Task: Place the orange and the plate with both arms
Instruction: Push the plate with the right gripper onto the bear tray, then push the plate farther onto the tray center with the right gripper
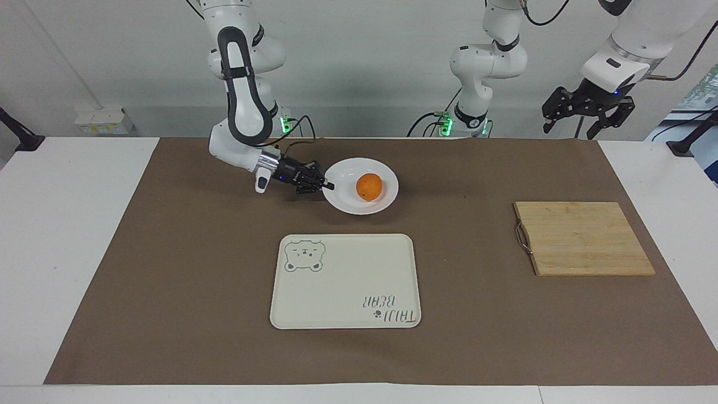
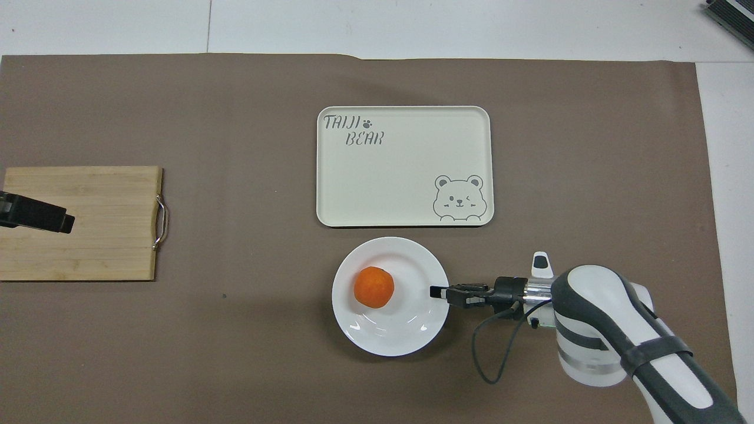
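One orange (image 1: 369, 187) sits in the plate (image 1: 343, 203), rim pinched by the right gripper (image 1: 327, 184).

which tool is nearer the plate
Right. The right tool is clamped on the plate rim; the left tool waits above the table's edge near the cutting board.

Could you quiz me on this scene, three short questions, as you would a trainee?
1. True or false: the orange lies on the plate.
2. Which claw grips the plate's rim? A) the right claw B) the left claw
3. Fill in: the bear-printed object farther from the robots than the plate is a cream ____.

Key
1. True.
2. A. The right claw is shut on the rim at the right arm's end of the plate; the left claw waits in the air over the left arm's end of the table, above the wooden board.
3. Tray.
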{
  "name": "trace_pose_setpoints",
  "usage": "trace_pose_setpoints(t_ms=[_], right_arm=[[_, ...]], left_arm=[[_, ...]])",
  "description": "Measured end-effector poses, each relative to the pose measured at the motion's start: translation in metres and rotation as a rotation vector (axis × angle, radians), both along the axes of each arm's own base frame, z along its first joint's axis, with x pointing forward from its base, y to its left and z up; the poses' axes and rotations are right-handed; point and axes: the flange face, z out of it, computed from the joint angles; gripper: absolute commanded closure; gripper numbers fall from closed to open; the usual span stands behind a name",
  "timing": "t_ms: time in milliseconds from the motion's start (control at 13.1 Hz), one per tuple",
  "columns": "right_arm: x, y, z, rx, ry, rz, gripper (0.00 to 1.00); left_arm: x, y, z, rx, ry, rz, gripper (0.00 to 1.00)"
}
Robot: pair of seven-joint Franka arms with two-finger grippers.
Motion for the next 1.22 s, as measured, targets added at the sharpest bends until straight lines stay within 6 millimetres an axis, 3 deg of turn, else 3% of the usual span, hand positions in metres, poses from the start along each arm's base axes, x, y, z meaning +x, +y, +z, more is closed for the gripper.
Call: trace_pose_setpoints(t_ms=[306,688,1224], right_arm=[[0.034,0.001,0.013,0.014,0.032,-0.057,1.00],[0.096,-0.012,0.024,0.024,0.083,-0.154,1.00],[0.167,-0.019,0.023,-0.019,0.092,-0.188,1.00]], left_arm=[[0.000,0.000,0.000,0.000,0.000,0.000,0.00],[0.000,0.000,0.000,0.000,0.000,0.000,0.00],[0.000,0.000,0.000,0.000,0.000,0.000,0.00]])
